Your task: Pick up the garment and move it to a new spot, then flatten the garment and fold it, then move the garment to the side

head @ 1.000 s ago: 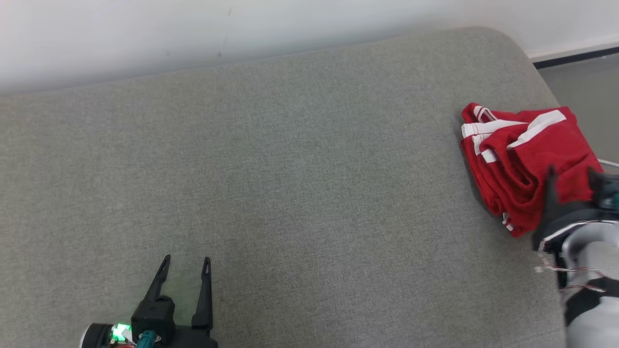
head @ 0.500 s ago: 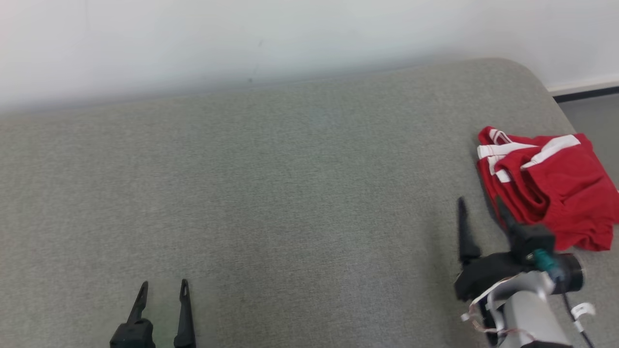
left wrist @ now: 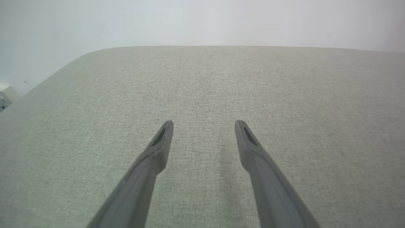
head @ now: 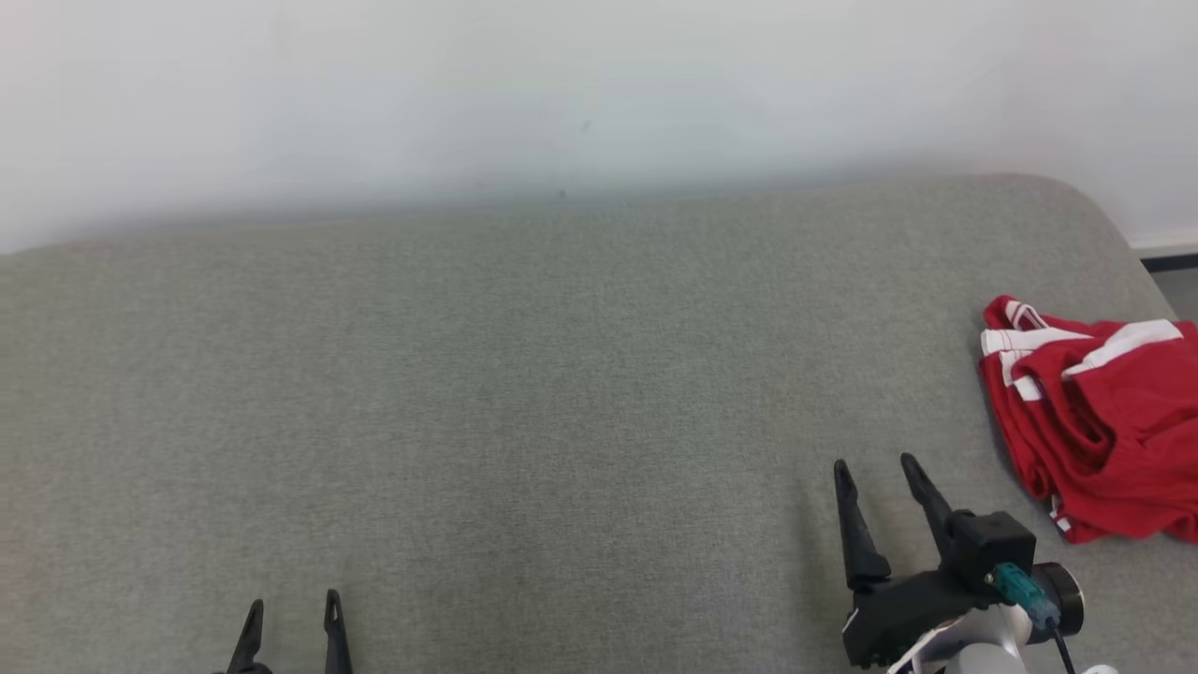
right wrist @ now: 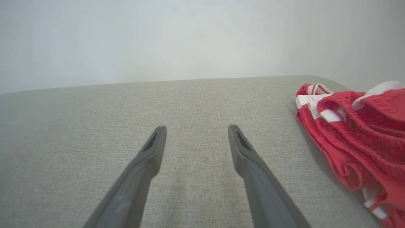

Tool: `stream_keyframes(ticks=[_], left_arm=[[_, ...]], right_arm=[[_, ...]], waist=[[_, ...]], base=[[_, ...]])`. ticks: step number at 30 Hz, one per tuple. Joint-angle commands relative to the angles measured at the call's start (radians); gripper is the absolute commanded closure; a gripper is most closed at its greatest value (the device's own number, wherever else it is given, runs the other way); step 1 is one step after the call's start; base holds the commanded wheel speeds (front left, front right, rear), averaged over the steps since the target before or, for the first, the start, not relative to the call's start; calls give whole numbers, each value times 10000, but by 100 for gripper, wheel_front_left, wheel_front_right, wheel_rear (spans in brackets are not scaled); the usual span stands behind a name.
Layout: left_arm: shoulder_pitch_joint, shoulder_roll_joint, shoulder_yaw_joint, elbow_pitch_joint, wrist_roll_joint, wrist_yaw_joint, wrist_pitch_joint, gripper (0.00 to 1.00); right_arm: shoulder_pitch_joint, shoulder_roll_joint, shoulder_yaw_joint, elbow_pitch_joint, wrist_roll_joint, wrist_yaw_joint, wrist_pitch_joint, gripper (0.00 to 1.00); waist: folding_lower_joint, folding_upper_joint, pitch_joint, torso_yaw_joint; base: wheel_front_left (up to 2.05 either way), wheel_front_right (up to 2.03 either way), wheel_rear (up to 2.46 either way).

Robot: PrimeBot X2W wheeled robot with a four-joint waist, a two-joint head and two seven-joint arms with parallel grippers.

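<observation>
At 3 o'clock, red-white shorts lie bunched by grey cushion edge. R gripper at 5, L gripper at 7: both spread, empty. Risk: a nudge tips shorts off edge; loose folds may slump.

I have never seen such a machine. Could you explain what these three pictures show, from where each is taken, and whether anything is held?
This is a two-armed robot. One picture comes from a camera on its head, looking down at a grey padded surface; the other two come from cameras on its wrists, looking along each gripper's two fingers. The left gripper and the right gripper are open and hold nothing. A red garment with white stripes lies bunched at the surface's right edge, beside the right gripper, not touching it.
</observation>
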Motion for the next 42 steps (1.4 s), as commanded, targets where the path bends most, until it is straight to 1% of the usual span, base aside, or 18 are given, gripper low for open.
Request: stream_keyframes(ticks=[1,8,13,15,18,22,24,27,36,42], left_arm=[[90,-13,35,-20,-24,42,-31,0],[307,-15,160,-67,-44,96,-31,0],[460,-13,330,-65,-28,6,-31,0],[485,-16,369,-48,3,-67,-31,0],[550,-14,434,38,-47,-29,-31,0],[595,-14,459,35,-111,-72,-31,0],[624,-16,477,19,-120,-96,-31,0],[614,-14,496,-28,-140,-126,-31,0],[423,-14,402,-175,-182,-276,-29,0],[436,-15,301,-241,-200,-216,-31,0]], right_arm=[[112,16,47,-112,28,-29,-35,0],[592,11,273,-771,126,-29,-35,0],[794,10,365,-892,103,-29,-35,0],[894,15,337,-814,39,-29,-35,0],[976,16,335,-830,-28,-29,-35,0],[1103,13,402,-792,41,-29,-35,0],[1152,8,296,-704,-162,-29,-35,0],[1178,19,296,-657,-173,-29,-35,0],[1141,16,71,-658,-344,-29,-35,0],[1057,17,-67,-533,-308,-29,-35,0]], waist=[[1,0,-188,186],[1,0,-457,478],[1,0,-608,580],[1,0,-646,623],[1,0,-719,675],[1,0,-801,687],[1,0,-833,677],[1,0,-847,665],[1,0,-639,578],[1,0,-547,506]], base=[[0,0,0],[0,0,0],[0,0,0],[0,0,0],[0,0,0],[0,0,0],[0,0,0],[0,0,0],[0,0,0],[0,0,0]])
